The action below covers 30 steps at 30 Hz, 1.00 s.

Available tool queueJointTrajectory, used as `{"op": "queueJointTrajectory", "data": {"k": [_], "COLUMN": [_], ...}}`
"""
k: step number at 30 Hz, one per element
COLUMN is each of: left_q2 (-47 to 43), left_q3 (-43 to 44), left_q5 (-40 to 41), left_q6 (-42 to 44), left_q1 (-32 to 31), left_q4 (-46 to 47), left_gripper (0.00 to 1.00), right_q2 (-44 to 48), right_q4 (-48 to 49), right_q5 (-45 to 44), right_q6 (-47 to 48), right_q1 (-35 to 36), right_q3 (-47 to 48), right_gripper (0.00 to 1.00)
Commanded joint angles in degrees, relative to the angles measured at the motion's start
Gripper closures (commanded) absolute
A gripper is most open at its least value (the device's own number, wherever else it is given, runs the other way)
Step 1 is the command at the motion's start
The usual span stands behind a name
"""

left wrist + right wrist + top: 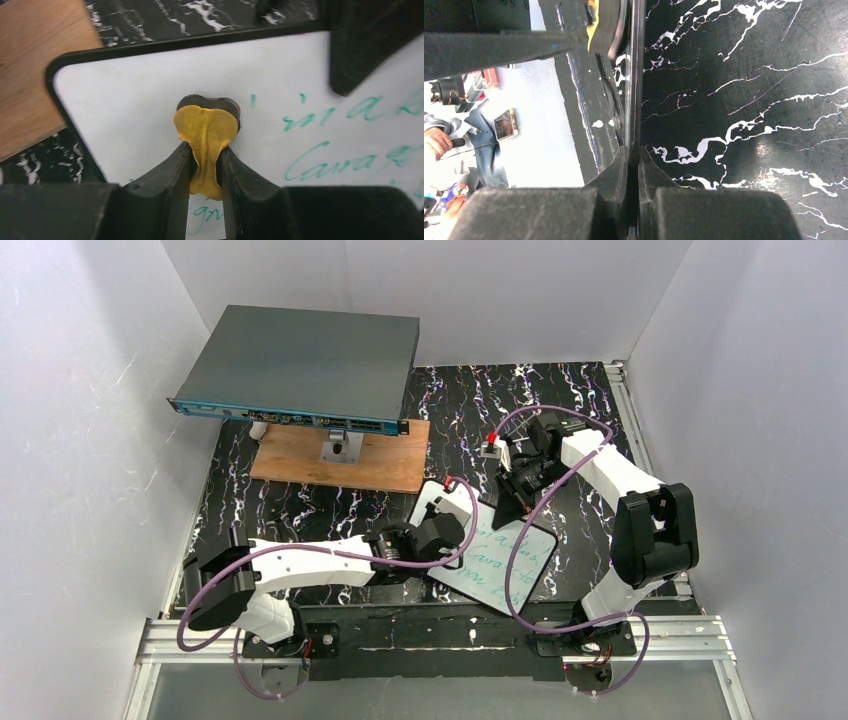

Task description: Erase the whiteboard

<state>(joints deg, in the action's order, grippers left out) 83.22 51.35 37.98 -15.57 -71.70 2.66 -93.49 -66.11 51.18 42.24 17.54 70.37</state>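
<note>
Whiteboard [500, 575] is on the black marbled mat [300, 510] in the top view, just in front of the wooden plank [340, 455]. The left gripper [452, 522] is over its far-left corner and the right gripper [512, 502] at its far edge. At the left wrist, the fingers pinch a yellow eraser pad [206, 127] touching the white surface, with green writing [325, 160] to its right. At the right wrist, the fingers are clamped on the board's thin edge.
</note>
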Motion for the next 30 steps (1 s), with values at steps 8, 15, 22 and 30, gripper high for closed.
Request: {"op": "queueJointTrajectory", "data": {"k": [8,15,22,30], "left_q2": [1.8,1.9,0.0,6.1], "left_q3": [1.4,4.4,4.4,12.1], "left_q5": [-9.3,5.9,-0.8,-8.0], "left_q6": [3.1,-1.1,0.7,2.0], "left_q1": [-1.0,2.2,4.7,-0.5], "left_q4": [5.5,-2.3,-0.9,-0.1], "left_gripper": [1.0,1.0,1.0,1.0], "right_q2": [1.3,1.3,1.4,1.4], "right_q4": [1.8,1.7,1.7,1.7], "right_q5": [1.6,1.7,1.8,1.9], "right_q6": [3.5,3.5,3.6,3.6], "right_q1": [0.3,0.2,0.2,0.2], "right_q3": [0.0,0.1,0.1,0.0], "right_gripper": [0.99,0.99,0.99,0.99]}}
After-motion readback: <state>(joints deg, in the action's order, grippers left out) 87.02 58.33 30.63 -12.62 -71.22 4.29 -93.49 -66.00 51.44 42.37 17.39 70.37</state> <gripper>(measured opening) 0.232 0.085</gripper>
